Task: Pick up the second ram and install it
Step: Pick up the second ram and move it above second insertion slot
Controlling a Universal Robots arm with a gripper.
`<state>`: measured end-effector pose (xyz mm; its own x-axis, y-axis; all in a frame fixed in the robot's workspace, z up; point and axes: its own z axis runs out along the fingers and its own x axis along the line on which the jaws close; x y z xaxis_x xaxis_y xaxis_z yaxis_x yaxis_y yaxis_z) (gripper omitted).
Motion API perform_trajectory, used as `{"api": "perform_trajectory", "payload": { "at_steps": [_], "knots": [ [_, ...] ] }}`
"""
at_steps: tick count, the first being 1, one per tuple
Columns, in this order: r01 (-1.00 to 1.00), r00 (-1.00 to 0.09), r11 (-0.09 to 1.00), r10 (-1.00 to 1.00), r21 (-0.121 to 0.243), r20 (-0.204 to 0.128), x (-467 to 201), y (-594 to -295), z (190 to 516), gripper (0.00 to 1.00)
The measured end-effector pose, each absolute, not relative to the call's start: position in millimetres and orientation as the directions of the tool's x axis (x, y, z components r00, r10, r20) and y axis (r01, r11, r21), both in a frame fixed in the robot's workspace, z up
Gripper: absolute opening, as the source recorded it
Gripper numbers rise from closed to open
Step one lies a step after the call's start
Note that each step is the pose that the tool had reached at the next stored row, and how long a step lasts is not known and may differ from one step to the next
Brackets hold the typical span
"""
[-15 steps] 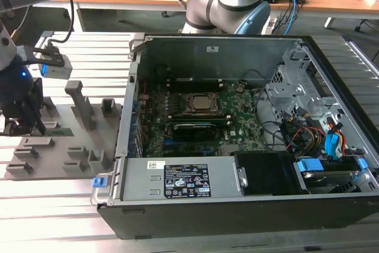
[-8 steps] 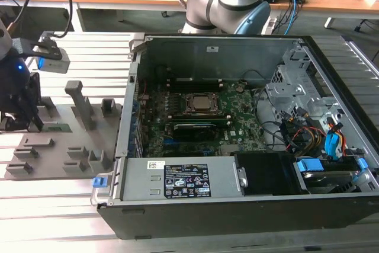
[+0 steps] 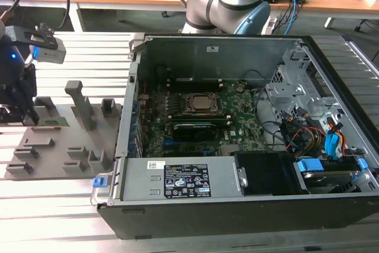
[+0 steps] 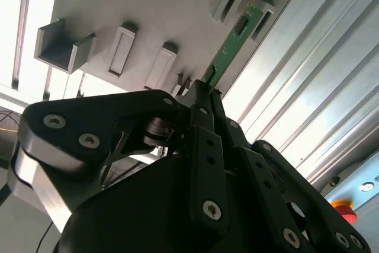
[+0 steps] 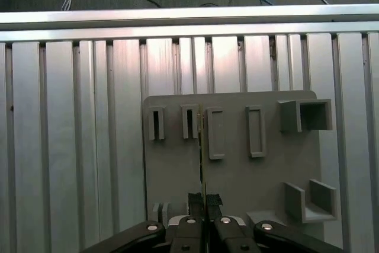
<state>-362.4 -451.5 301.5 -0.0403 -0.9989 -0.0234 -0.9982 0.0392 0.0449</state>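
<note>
Black robot hand [image 5: 204, 198] clenched on the thin long green circuit-board stick [image 4: 232, 45], over a grey plastic holder plate [image 5: 237, 176], ridged metal surface [image 5: 77, 146] underneath

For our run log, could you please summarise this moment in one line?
gripper: jaws shut on second ram | location: over grey fixture tray | computer case: open

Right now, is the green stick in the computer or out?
Out. The jaws are shut on the second ram at the gray holder plate, beside the open computer case.

Thin green second ram [image 4: 233, 44], on edge
</note>
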Motion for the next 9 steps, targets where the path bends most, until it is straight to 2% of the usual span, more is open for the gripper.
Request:
{"api": "perform_trajectory", "payload": {
  "at_steps": [9],
  "knots": [
    [-0.998, -0.04, 0.039, -0.999, 0.045, -0.023, -362, -451, 317, 0.14]
  ]
}}
